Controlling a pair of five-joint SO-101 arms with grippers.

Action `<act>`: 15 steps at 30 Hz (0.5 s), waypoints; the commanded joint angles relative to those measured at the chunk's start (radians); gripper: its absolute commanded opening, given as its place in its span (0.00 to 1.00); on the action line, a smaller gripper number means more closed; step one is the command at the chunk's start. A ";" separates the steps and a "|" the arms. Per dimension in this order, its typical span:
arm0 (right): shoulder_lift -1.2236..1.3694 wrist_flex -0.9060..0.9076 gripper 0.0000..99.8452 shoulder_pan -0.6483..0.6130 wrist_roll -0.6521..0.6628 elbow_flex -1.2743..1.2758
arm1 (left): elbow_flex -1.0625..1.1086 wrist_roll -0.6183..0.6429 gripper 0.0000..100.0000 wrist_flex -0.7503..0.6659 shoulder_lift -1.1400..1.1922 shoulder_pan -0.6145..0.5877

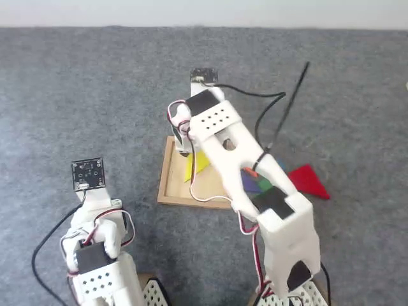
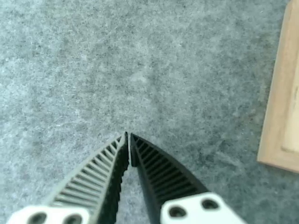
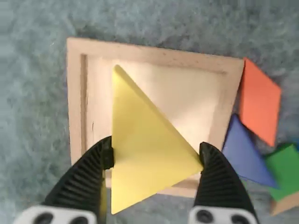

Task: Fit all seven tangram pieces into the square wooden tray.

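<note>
My right gripper (image 3: 156, 151) is shut on a large yellow triangle (image 3: 145, 149), a finger against each of two edges. It hangs over the square wooden tray (image 3: 154, 56), one corner reaching past the tray's near rim. From above, the yellow triangle (image 1: 197, 162) peeks out under the right arm (image 1: 223, 137), above the tray (image 1: 167, 185). An orange piece (image 3: 259, 107), a blue triangle (image 3: 243, 154) and a green piece (image 3: 285, 170) lie on the carpet just outside the tray. My left gripper (image 2: 128, 135) is shut on nothing, over bare carpet beside the tray's edge (image 2: 280, 116).
A red triangle (image 1: 309, 180) lies on the grey carpet right of the tray, beyond the other loose pieces. The left arm (image 1: 95, 248) is folded back at the lower left. Black cables trail from the right arm across the carpet.
</note>
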 commanded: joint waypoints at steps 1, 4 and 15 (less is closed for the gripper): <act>0.031 -0.041 0.12 -0.021 -0.110 -0.014 | -0.016 0.000 0.01 -0.017 0.005 -0.006; 0.079 -0.045 0.19 -0.044 -0.138 -0.015 | -0.016 0.000 0.01 -0.017 0.005 -0.006; 0.102 -0.053 0.32 -0.156 -0.107 -0.086 | -0.016 0.000 0.01 -0.017 0.005 -0.006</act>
